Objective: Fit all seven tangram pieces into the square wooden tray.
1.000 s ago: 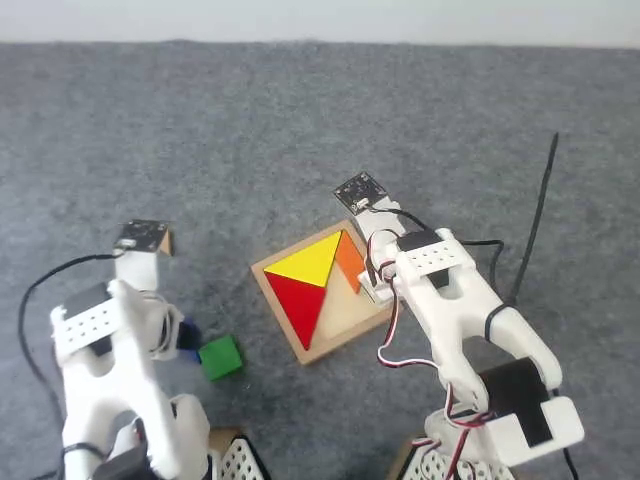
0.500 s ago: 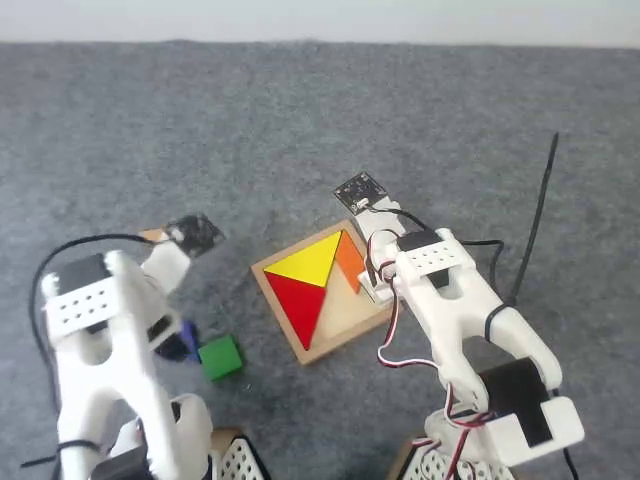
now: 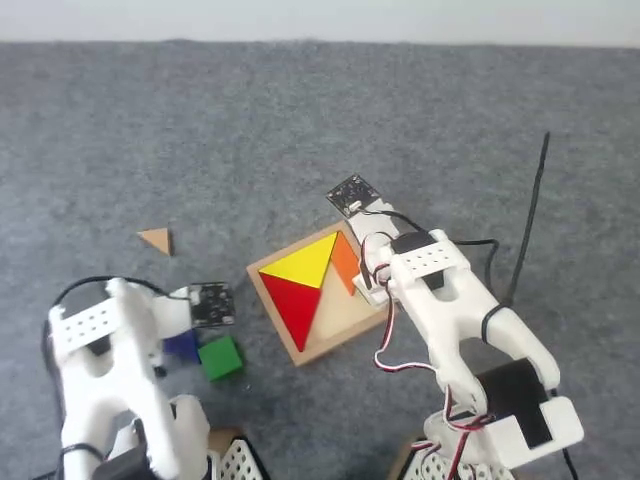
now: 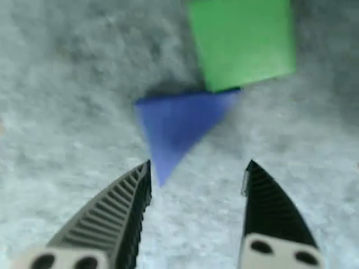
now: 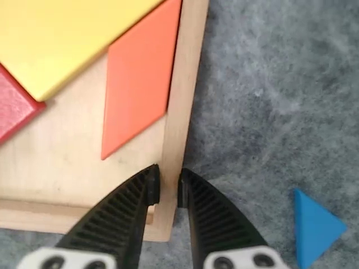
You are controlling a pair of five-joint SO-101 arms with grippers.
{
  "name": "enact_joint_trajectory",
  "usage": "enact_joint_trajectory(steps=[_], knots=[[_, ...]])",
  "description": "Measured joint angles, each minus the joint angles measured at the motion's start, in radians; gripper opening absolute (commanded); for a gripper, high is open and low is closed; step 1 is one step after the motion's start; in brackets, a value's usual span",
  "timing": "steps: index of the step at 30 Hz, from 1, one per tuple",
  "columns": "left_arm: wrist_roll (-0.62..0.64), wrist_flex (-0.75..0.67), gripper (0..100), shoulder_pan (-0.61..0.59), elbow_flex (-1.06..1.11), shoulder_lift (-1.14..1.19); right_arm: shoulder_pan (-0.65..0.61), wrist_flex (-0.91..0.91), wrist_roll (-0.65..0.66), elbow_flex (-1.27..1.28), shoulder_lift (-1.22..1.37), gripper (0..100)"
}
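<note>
Tray (image 3: 345, 312) held yellow triangle (image 3: 303, 262), red triangle (image 3: 298, 300), orange parallelogram (image 3: 346, 262), right tool (image 5: 166, 185) clenched on rim, left tool (image 4: 196, 171) released above blue triangle (image 4: 179, 126), right wrist view added light-blue triangle (image 5: 314, 227).

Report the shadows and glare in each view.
High view: soft, even light, no glare on the wooden tray. Left wrist view: a dark shadow where the blue triangle meets the green square. Right wrist view: no glare on the orange parallelogram or the tray's rim.
</note>
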Motion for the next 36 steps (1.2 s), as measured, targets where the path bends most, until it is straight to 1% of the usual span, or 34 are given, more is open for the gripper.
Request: enact_joint_trajectory(steps=[3,6,10,12,16,21,24,27,30,34,36], knots=[[0.066,-0.017,25,0.069,0.0,0.0,0.0,0.0,0.0,0.0,0.0,0.7],[0.084,-0.04,25,0.1,0.002,0.0,0.0,0.0,0.0,0.0,0.0,0.7],[0.152,-0.135,25,0.109,0.055,0.0,0.0,0.0,0.0,0.0,0.0,0.7],[0.18,-0.16,25,0.106,0.064,0.0,0.0,0.0,0.0,0.0,0.0,0.7],[0.207,-0.166,25,0.109,0.064,0.0,0.0,0.0,0.0,0.0,0.0,0.7],[0.272,-0.166,25,0.109,0.046,0.021,0.0,0.0,0.0,0.0,0.0,0.7],[0.334,-0.166,25,0.12,-0.037,0.127,0.0,0.0,0.0,0.0,0.0,0.7],[0.436,-0.147,25,0.144,-0.169,0.299,0.0,0.0,0.0,0.0,0.0,0.7],[0.54,-0.04,25,0.161,-0.371,0.506,0.0,0.0,0.0,0.0,0.0,0.7],[0.634,0.109,25,0.164,-0.631,0.738,0.0,0.0,0.0,0.0,0.0,0.7],[0.71,0.141,25,0.164,-0.71,0.809,0.0,0.0,0.0,0.0,0.0,0.7]])
